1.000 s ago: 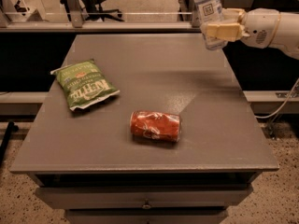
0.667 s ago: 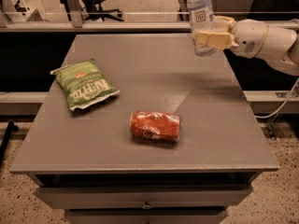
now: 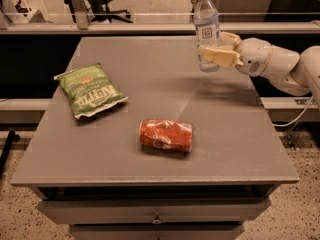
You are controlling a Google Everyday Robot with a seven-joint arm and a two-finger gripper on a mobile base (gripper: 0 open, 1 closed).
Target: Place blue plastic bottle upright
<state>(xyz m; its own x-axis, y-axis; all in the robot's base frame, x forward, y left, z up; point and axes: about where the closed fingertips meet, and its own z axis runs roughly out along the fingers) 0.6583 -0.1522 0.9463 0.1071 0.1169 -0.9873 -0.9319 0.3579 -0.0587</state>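
Note:
The blue plastic bottle is clear with a white cap and a pale label. It is held upright above the far right part of the grey table. My gripper reaches in from the right and is shut on the bottle's lower half. The bottle's base hangs a little above the tabletop, near the right edge.
A green chip bag lies flat at the left of the table. A crushed red soda can lies on its side near the front middle. A rail and an office chair stand behind the table. The white arm spans the right side.
The gripper with the bottle has moved left and lower, from beyond the far right corner to over the tabletop. The can and the bag have not moved.

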